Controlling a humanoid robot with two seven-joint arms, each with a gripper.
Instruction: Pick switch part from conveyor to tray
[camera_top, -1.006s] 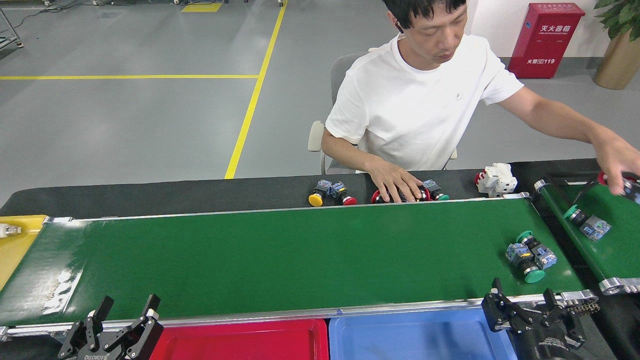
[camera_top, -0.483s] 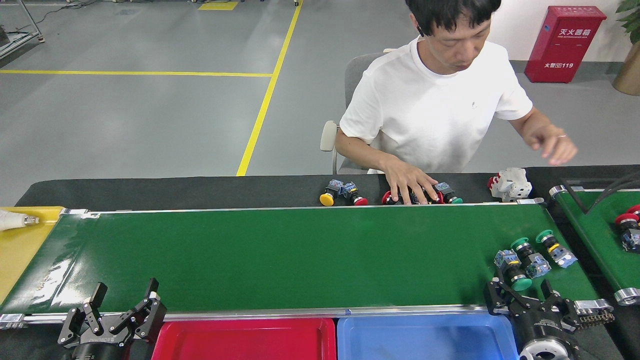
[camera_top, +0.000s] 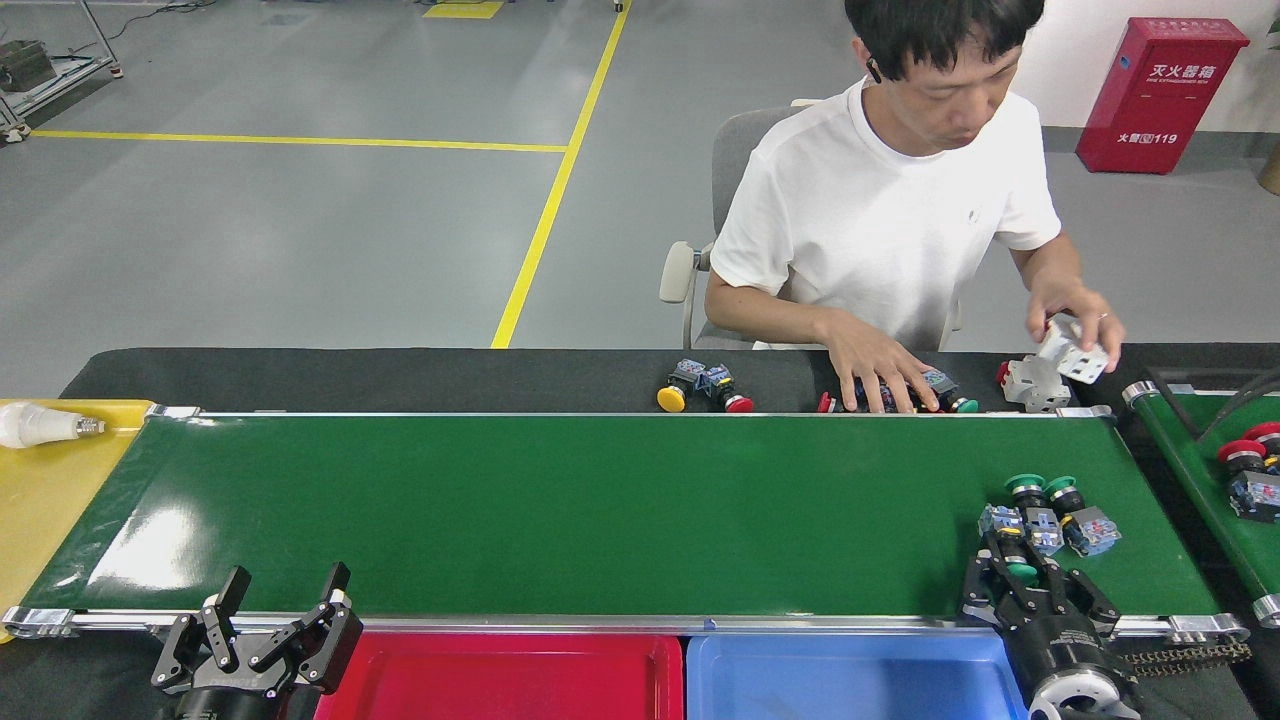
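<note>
The conveyor (camera_top: 560, 510) runs across the middle of the head view. Three switch parts with green caps and blue blocks lie clustered (camera_top: 1050, 510) at its right end. The nearest switch part (camera_top: 1012, 560) lies with its green cap toward me. My right gripper (camera_top: 1030, 585) reaches over the belt's near edge, closing, with one finger on each side of that part. At the bottom left, in front of the belt's frame, my left gripper (camera_top: 285, 595) is open and holds nothing. The red tray (camera_top: 490, 650) sits below the belt, just right of the left gripper.
A blue tray (camera_top: 850, 660) adjoins the red one. A yellow tray (camera_top: 40, 500) with a white bulb (camera_top: 40, 425) lies far left. A narrower belt (camera_top: 1215, 490) carries a red-capped switch (camera_top: 1248, 470). A person sits opposite, one hand (camera_top: 880, 370) on loose switches, the other holding a white part (camera_top: 1075, 355).
My right gripper has moved forward over the belt's edge, around the nearest switch part. The person's far hand came down onto the white part. The view has shifted; the left gripper stays open.
</note>
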